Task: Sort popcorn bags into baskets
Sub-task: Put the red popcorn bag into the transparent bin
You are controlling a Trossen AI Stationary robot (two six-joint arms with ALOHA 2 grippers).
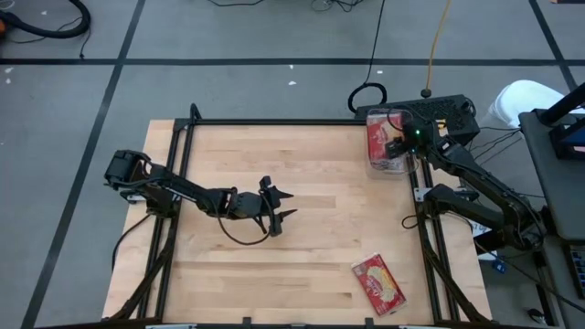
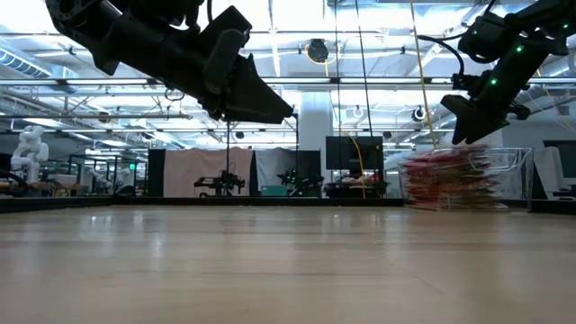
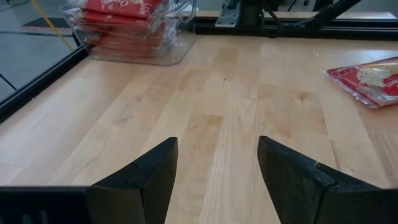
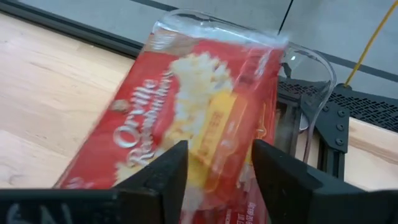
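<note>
High view: right gripper [image 1: 398, 146] poised over the small clear plastic rectangular tub [image 1: 388, 167] at the table's far right corner, red packets already stacked inside. One more flat red popcorn packet with a yellow-cream oval [image 1: 378, 283] lying loose near the right front edge, well apart from the tub. Left gripper [image 1: 283, 205] parked over the bare middle of the light wooden table [image 1: 302, 247], fingers spread, holding nothing.

Low view: right gripper [image 2: 470, 126] hanging just above the tub's stack [image 2: 445, 180]; left gripper [image 2: 261, 106] raised clear of the wood. Only room clutter beyond.

Left wrist view: both dark fingers [image 3: 149, 180] apart with plain wood between; tub of packets [image 3: 134, 28] far off on one side, the loose packet [image 3: 370, 81] on the other.

Right wrist view: fingers [image 4: 283, 177] parted, the top red packet [image 4: 193, 118] just past them, tilted against the tub's clear rim [image 4: 311, 62]. Grip apparently let go, or very nearly; no pinch visible.

Judged step: releasing a packet into the tub. Best done by spreading fully, then lifting straight up so neither fingertip drags the tilted packet back over the rim. Stack looks high, so a nudge could slide the top one out. Toward the remaining loose packet, nothing in the way but the black frame rail [image 1: 422, 228] along the right edge.
</note>
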